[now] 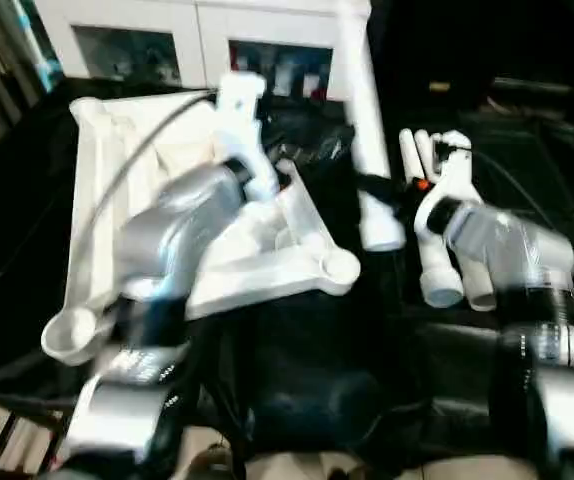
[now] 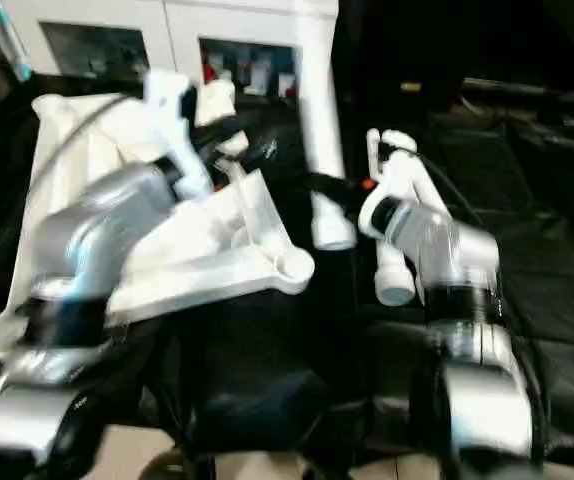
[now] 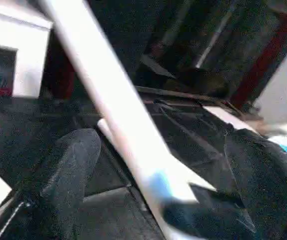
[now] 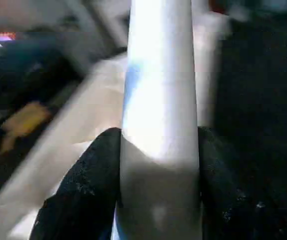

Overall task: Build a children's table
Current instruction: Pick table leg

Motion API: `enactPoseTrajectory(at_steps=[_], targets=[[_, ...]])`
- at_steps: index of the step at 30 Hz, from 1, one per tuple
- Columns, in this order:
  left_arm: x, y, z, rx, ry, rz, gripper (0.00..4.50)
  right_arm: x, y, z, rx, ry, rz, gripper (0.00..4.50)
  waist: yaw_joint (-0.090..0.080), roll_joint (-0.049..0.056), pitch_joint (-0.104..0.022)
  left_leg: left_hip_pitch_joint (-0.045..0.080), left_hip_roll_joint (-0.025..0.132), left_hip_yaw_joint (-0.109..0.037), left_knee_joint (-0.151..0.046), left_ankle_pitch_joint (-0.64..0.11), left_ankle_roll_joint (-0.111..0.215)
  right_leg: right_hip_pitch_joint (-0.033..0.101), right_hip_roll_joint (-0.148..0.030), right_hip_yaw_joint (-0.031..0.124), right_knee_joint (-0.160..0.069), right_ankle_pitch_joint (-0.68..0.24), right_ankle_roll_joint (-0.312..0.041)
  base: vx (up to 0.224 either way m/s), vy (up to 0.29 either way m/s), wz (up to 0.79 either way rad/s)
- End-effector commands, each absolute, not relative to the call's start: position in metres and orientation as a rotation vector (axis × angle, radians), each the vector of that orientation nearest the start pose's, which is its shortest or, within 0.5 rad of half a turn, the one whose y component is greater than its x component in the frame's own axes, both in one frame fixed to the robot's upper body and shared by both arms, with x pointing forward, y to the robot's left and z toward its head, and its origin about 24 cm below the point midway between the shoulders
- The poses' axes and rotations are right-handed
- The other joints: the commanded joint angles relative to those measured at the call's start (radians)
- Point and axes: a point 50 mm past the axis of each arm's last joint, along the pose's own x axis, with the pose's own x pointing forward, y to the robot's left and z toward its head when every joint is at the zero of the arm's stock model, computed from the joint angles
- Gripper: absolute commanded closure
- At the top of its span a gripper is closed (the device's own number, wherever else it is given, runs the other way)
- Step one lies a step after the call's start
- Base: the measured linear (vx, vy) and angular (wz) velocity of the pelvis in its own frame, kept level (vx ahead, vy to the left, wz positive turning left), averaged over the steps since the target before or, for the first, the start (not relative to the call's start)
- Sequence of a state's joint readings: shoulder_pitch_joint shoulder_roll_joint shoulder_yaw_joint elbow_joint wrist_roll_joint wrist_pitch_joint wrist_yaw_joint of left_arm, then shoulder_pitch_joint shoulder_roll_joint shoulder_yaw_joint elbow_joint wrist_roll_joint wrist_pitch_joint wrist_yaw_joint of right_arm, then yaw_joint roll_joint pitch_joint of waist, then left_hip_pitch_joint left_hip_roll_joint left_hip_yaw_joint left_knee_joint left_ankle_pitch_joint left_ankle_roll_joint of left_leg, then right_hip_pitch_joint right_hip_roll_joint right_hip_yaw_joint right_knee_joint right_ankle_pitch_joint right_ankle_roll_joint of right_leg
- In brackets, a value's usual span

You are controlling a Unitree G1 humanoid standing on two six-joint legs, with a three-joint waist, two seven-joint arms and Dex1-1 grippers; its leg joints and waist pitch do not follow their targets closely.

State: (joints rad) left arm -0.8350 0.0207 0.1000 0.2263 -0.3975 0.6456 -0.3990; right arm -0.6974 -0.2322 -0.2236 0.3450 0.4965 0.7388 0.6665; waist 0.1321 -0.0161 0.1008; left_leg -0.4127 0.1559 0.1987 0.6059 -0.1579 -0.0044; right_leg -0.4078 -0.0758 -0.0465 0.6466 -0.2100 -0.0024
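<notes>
White plastic makes up the tabletop [image 1: 257,250], which lies ribbed side up on the black-draped desk [image 1: 297,370], tilted across the left half of the scene. One round corner socket [image 1: 339,266] points toward the middle of the desk, and another socket [image 1: 72,335] sits at the near left edge. The left arm [image 1: 172,240] reaches over the tabletop, a black cable arcing above it.

Held upright just right of the tabletop's far end is one long white leg [image 1: 367,130], its lower end hanging above the dark cloth and apart from the socket. In the right wrist view this leg [image 4: 158,125] rises straight between the right tool's [image 4: 158,175] two black fingers [image 4: 91,185], which press against it on both sides: the right tool is pinching the leg. The right arm [image 1: 517,270] comes in from the right edge.

Further legs [image 1: 447,270] lie together on the desk just beside the right wrist, their open ends turned toward the robot; how many there are I cannot tell.

Seen from the left wrist, the left tool's [image 3: 163,175] fingers [image 3: 71,165] stand wide apart, with a white leg [image 3: 113,105] crossing at a slant between them, touching neither as far as can be seen.

Beyond the desk stands a white cabinet [image 1: 197,40] with glass doors.
</notes>
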Motion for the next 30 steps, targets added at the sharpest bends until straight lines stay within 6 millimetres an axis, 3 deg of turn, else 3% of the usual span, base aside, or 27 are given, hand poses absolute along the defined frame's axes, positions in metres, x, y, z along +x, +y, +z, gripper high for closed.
enactPoseTrajectory(at_steps=[1,3,9,16,17,22,23,30], targets=[[0.361,0.065,0.197,-0.342,0.025,-0.731,0.00,0.348,-0.149,0.153,0.444,0.140,0.823,2.62,0.008,-0.015,-0.109,0.030,0.070,-0.034,-0.051,-0.047,0.086,0.064,-0.085,0.040,-0.061,0.084,-0.281,0.000,0.000,0.00],[0.362,0.058,0.201,-0.422,0.040,-0.766,0.00,0.339,-0.147,0.157,0.449,0.108,0.900,2.62,0.019,-0.013,-0.106,0.034,0.070,-0.031,-0.050,-0.070,0.070,0.061,-0.085,0.042,-0.068,0.031,-0.279,0.000,0.000,0.00],[0.360,0.046,0.212,-0.604,0.059,-0.843,0.00,0.325,-0.144,0.159,0.426,0.086,0.996,2.62,0.025,-0.011,-0.103,0.032,0.071,-0.035,-0.052,-0.095,0.059,0.055,-0.088,0.039,-0.072,-0.013,-0.283,0.000,0.000,0.00],[0.354,0.042,0.216,-0.645,0.052,-0.902,0.39,0.322,-0.143,0.159,0.402,0.096,1.016,2.62,0.025,-0.014,-0.096,0.033,0.074,-0.039,-0.061,-0.173,0.012,0.048,-0.090,0.040,-0.090,-0.174,-0.219,0.000,0.000,0.00],[0.354,0.042,0.216,-0.644,0.055,-0.903,0.63,0.322,-0.143,0.159,0.397,0.099,1.017,2.62,0.025,-0.014,-0.096,0.033,0.074,-0.039,-0.061,-0.177,0.008,0.048,-0.090,0.040,-0.091,-0.183,-0.215,0.000,0.000,0.00],[0.354,0.041,0.210,-0.590,0.090,-0.864,0.96,0.324,-0.139,0.157,0.348,0.118,1.000,2.62,0.024,-0.015,-0.096,0.031,0.073,-0.040,-0.063,-0.173,-0.001,0.045,-0.090,0.042,-0.093,-0.194,-0.188,0.000,0.000,0.00],[0.355,0.040,0.208,-0.579,0.099,-0.843,1.24,0.325,-0.139,0.157,0.335,0.120,0.998,2.62,0.025,-0.013,-0.098,0.031,0.074,-0.040,-0.062,-0.165,0.000,0.045,-0.090,0.042,-0.091,-0.179,-0.184,0.000,0.000,0.00],[0.360,0.042,0.206,-0.618,0.120,-0.735,1.75,0.326,-0.135,0.157,0.286,0.123,0.980,2.62,0.024,-0.014,-0.100,0.029,0.072,-0.039,-0.058,-0.126,0.021,0.047,-0.087,0.040,-0.083,-0.086,-0.208,0.000,0.000,0.00]])
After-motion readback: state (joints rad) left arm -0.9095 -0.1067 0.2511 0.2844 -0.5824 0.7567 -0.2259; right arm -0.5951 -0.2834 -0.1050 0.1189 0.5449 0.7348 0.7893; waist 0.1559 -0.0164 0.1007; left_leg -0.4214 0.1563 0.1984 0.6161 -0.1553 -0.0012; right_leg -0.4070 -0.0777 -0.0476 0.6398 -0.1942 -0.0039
